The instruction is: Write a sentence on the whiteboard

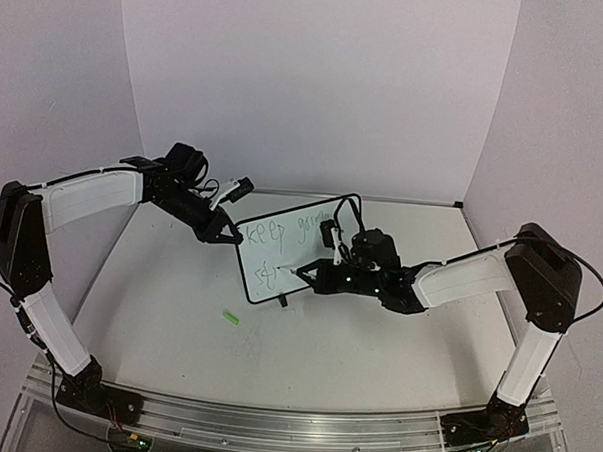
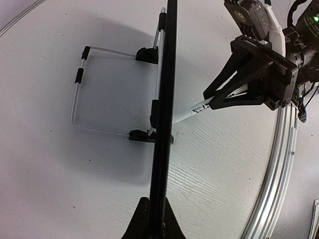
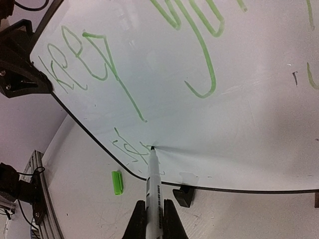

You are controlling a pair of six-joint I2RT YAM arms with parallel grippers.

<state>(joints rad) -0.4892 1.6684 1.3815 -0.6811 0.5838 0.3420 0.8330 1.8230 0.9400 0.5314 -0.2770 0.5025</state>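
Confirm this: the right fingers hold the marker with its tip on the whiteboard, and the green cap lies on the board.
Not the cap. The green cap lies on the table, beside the whiteboard, as the right wrist view shows. The right fingers do hold the marker.

On the whiteboard (image 1: 295,252), green handwriting (image 1: 279,231) reads "keep", then roughly "goin"; the strokes below are illegible. Print on the marker (image 3: 153,185) is unreadable.

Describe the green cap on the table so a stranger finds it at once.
Find the whiteboard standing on the table. In front of its lower left corner, the green cap lies alone. It is the only loose green thing; the rest is writing on the board.
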